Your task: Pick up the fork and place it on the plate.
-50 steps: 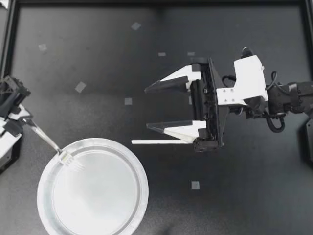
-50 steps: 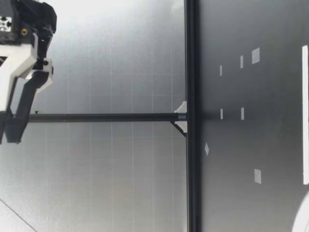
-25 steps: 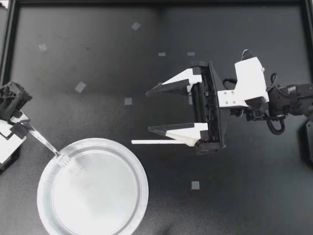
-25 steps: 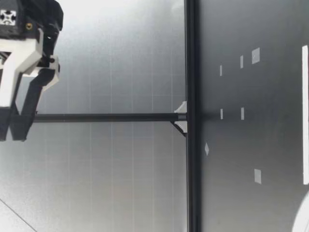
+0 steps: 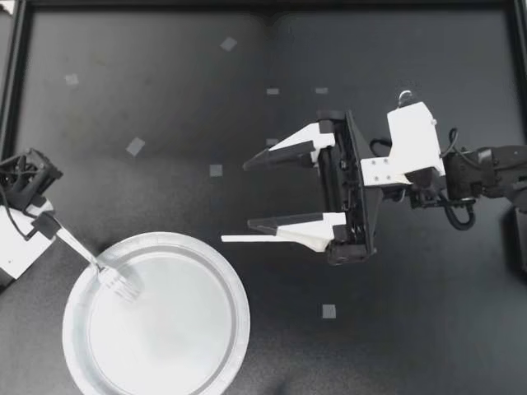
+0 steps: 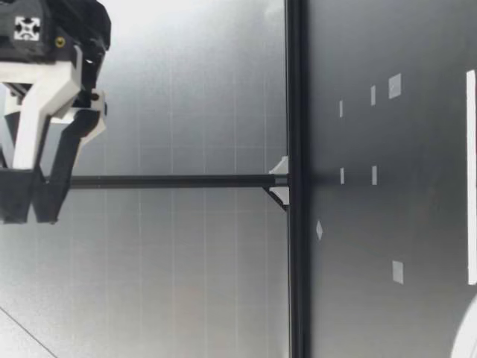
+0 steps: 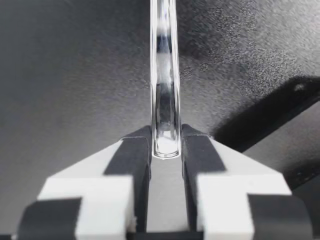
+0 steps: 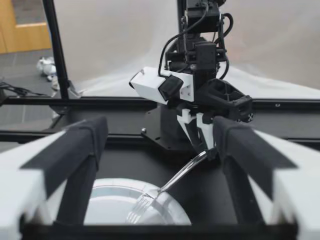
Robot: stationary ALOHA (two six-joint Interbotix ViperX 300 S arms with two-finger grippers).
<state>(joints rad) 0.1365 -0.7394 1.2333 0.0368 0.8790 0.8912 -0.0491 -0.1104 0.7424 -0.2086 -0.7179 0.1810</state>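
A clear plastic fork (image 5: 95, 262) slants down from my left gripper (image 5: 48, 220), which is shut on its handle at the table's left edge. Its tines lie over the upper left inside of the white plate (image 5: 235, 317). In the left wrist view the handle (image 7: 165, 95) is clamped between both pads of my left gripper (image 7: 166, 150). My right gripper (image 5: 249, 194) hovers open over the table's middle, holding nothing. The right wrist view looks between its spread fingers (image 8: 75, 150) at the fork (image 8: 175, 181), the plate (image 8: 107, 195) and my left arm. The low view shows a gripper (image 6: 30, 212) high above the table.
A thin white strip (image 5: 247, 239) lies on the black table just under my right gripper's lower finger. Small pale tape squares (image 5: 135, 146) dot the surface. A black frame (image 5: 12, 82) borders the table. The plate's rim (image 6: 469, 335) just shows in the low view.
My left gripper has shifted toward the table's front edge, sliding the fork's tines a little further over the plate. My right gripper drifted slightly left, still open.
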